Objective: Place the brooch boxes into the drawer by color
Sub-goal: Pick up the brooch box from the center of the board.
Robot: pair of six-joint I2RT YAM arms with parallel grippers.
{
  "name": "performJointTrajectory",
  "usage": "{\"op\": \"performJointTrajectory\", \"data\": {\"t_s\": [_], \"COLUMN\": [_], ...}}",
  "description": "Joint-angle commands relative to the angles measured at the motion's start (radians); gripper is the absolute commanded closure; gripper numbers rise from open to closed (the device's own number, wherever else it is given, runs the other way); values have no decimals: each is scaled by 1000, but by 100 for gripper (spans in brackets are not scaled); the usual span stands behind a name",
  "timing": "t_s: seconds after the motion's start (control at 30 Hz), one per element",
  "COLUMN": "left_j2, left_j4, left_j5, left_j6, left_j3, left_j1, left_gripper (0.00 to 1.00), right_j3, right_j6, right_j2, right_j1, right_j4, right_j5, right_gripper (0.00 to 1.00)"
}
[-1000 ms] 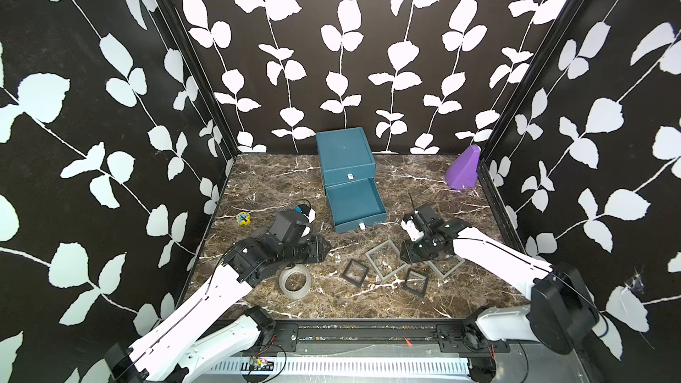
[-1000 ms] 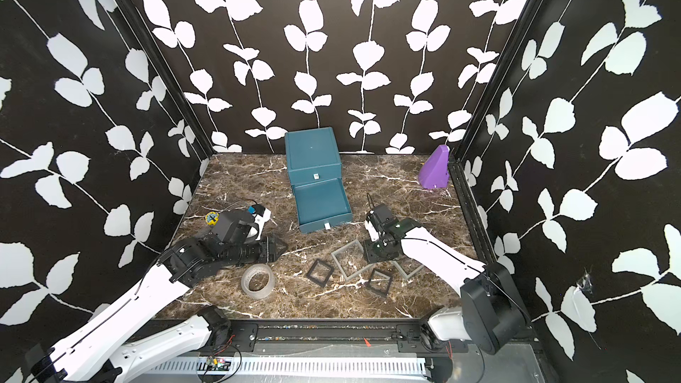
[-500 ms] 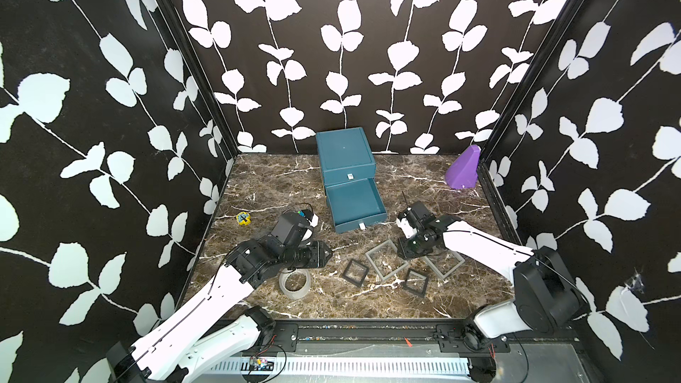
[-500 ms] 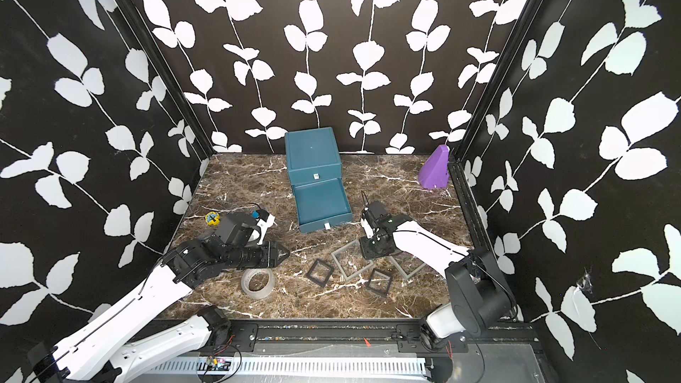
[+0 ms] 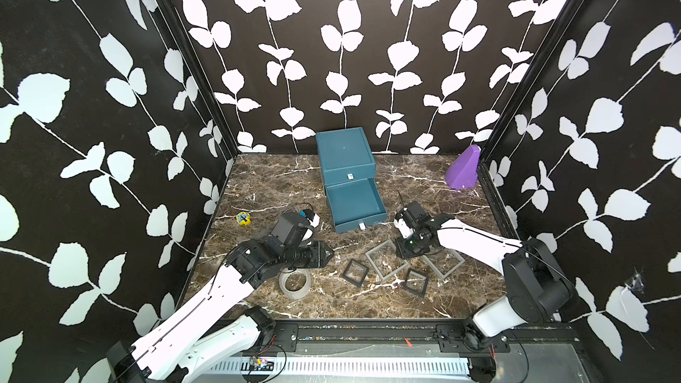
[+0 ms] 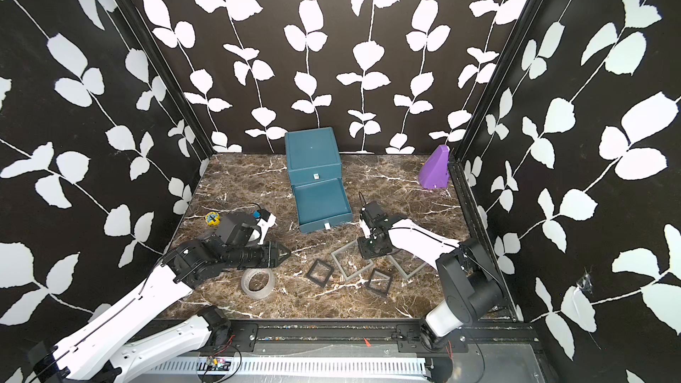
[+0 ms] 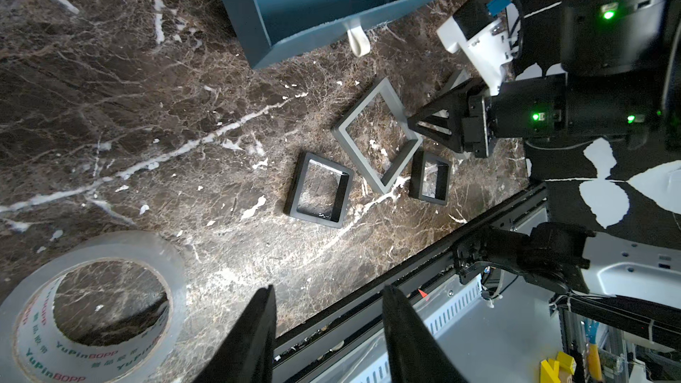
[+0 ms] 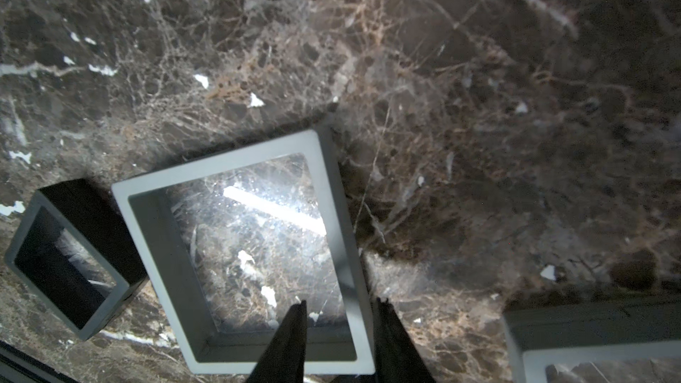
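The teal drawer chest stands at the back, its bottom drawer pulled out and empty. Two grey brooch boxes and two black ones lie flat in front of it. My right gripper points down at the nearer grey box. Its jaws are open and straddle one side of the frame near a corner, one finger over the clear centre and one outside. My left gripper is open and empty, hovering above the tape roll and pointing toward the boxes.
A clear tape roll lies below my left arm. A purple wedge stands in the back right corner, and a small yellow object lies at the left. Patterned walls close three sides, and a black rail runs along the front.
My right gripper has shifted left onto the grey box's corner, and its jaws have narrowed around the frame's side. The left arm has hardly moved.
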Motion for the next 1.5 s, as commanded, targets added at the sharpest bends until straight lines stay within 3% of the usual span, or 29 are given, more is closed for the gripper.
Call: {"op": "performJointTrajectory", "data": {"t_s": [0.0,0.93,1.33,1.47], "left_j2": [3,24,24,23], "left_j4": [23,45,47,48], "left_j5": [23,31,25,28], "left_j6": [18,17,18,17], "left_j3": [-6,6,8,9], "left_j1": [-6,-14,-16,-16], "left_gripper": [55,56,56,58], "right_j3": [14,10,5,10], "right_j6": [-2,7,14,35], "right_j2": [22,87,61,-19], "right_j1": [8,18,28,27], "right_j4": [4,36,3,-30], "right_j5": [33,43,111,156], "right_gripper": [68,75,94,99]}}
